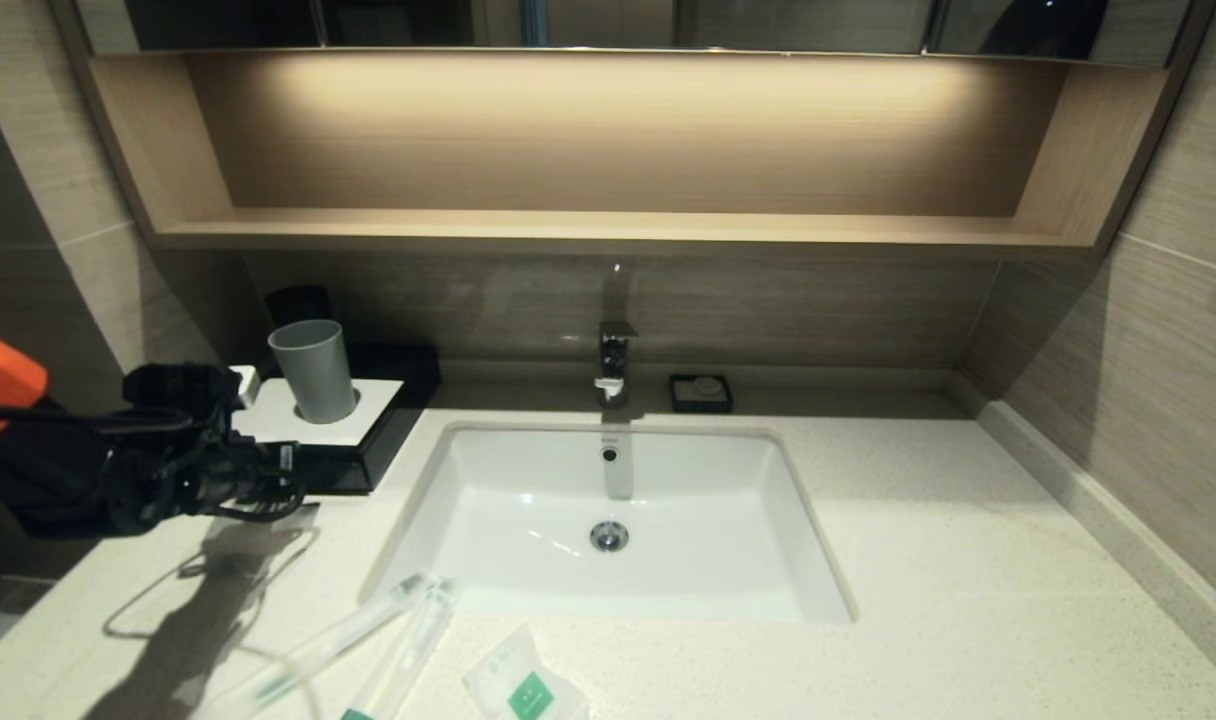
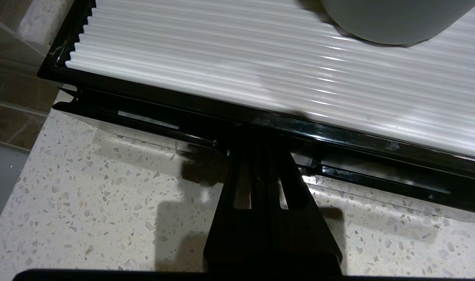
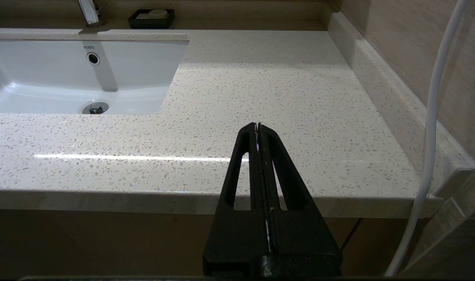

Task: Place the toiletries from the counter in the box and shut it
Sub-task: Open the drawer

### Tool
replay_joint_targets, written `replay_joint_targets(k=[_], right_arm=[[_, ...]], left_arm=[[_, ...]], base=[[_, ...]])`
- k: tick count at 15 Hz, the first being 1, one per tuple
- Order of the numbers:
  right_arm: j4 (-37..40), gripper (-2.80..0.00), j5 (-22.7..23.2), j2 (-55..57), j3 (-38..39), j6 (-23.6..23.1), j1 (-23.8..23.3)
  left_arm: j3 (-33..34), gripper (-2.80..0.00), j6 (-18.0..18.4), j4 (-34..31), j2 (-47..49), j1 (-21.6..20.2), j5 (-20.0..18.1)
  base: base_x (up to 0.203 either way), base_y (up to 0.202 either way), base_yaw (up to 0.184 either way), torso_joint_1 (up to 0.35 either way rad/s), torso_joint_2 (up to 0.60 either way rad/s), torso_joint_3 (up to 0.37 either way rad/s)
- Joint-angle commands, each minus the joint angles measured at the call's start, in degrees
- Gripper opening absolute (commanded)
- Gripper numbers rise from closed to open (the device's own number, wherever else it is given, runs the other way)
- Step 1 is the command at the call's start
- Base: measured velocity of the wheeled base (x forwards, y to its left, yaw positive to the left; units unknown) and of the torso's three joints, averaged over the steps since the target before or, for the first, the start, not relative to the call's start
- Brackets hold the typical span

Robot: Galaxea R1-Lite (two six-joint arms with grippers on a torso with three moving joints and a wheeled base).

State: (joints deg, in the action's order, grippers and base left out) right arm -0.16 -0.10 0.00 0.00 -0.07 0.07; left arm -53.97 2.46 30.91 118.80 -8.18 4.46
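Nearest, in front of the sink (image 1: 828, 590), the sachet (image 1: 520, 686) and the two wrapped sticks (image 1: 368, 640) lie on the surface (image 1: 968, 560). Farther back, left of the sink, the left hand (image 2: 257, 140), fingers pressed together, has its tip at the box's (image 1: 368, 450) front edge by the drawer; I cannot tell whether it touches. If it hooks badly, the box may slide and tip the cup (image 1: 314, 370) standing on it. The right hand (image 3: 258, 127), also pressed together, idles off the surface's front edge, right of the sink.
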Motion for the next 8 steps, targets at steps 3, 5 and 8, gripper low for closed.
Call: replay_joint_targets(k=[3,5,8], right_arm=[[0.0,-2.8,0.0,-0.1,0.1,0.0,0.0],[0.0,-2.8,0.0,-0.1,0.1,0.0,0.0],[0.0,-2.8,0.0,-0.1,0.1,0.1,0.0]], left_arm=[[-0.2,-2.8,1.9,-3.3,-0.2,-0.1,0.1],[-0.3,-2.8,3.4,-5.3,-0.2,-0.3,0.1],[-0.2,-2.8,4.4,-5.8,-0.4,-0.5,0.1]], base=[[0.0,0.0,0.0,0.0,0.0,0.0],[0.0,0.0,0.0,0.0,0.0,0.0],[0.0,0.0,0.0,0.0,0.0,0.0]])
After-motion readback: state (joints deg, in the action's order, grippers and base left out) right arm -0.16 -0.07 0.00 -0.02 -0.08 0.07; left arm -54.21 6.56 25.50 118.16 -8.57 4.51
